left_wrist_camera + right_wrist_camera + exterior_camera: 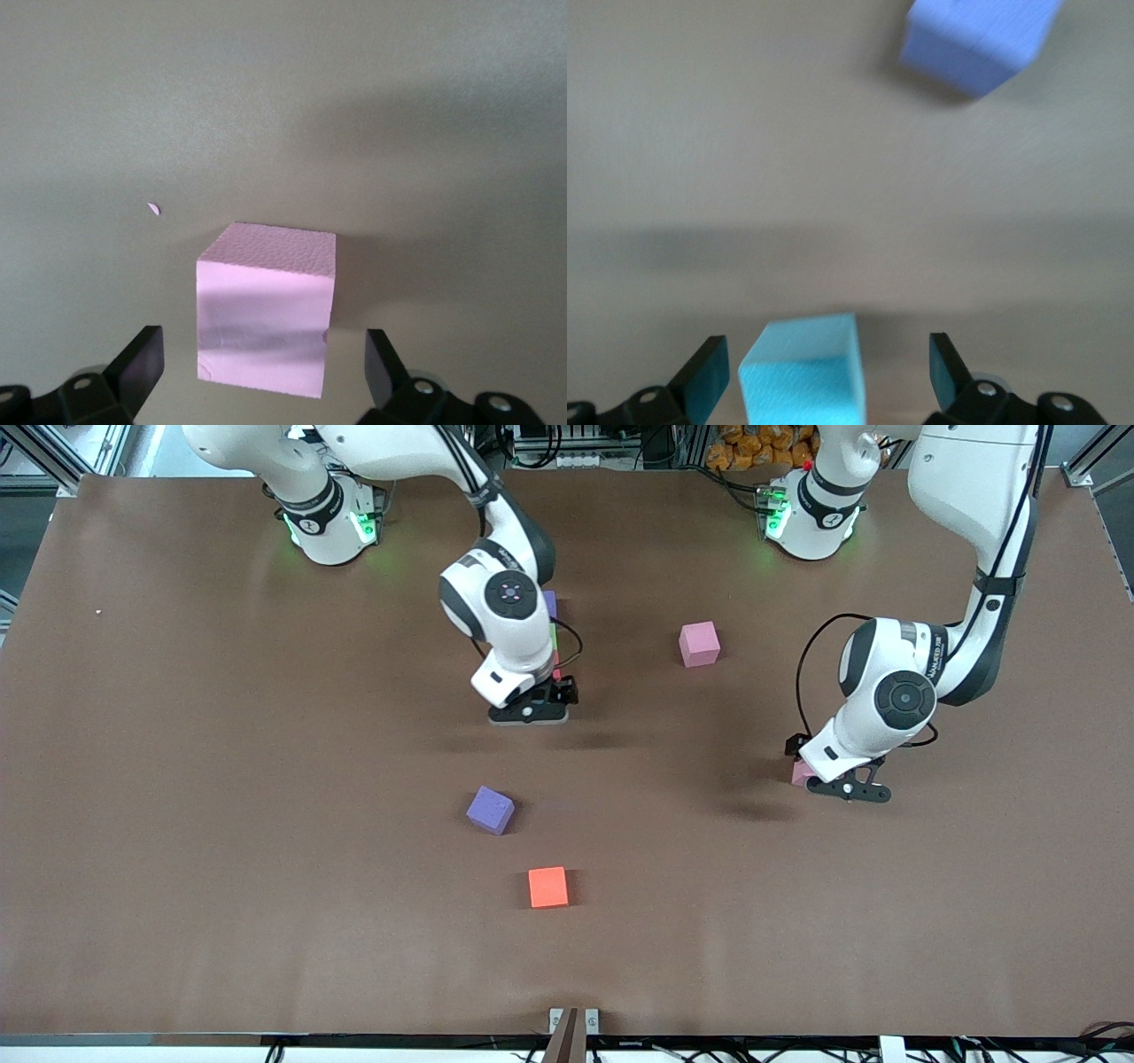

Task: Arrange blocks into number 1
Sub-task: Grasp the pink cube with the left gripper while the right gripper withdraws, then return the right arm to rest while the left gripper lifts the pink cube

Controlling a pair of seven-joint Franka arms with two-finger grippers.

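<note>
Blocks: my left gripper [261, 367] hangs wide open straddling a pink block [266, 310] on the table's [177, 779] left-arm side, fingers clear both sides; right gripper [828, 376], open, straddles the light blue block [802, 367] mid-table.

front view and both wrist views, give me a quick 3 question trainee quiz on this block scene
1. True or false: the left hand is open, with a pink block between its fingers.
2. Which block sits between the right hand's open fingers? A red, B light blue, C orange.
3. Which loose block lies nearest the front camera?

Key: 1 true. 2 B. 3 the orange block; the purple block lies farther off.
</note>
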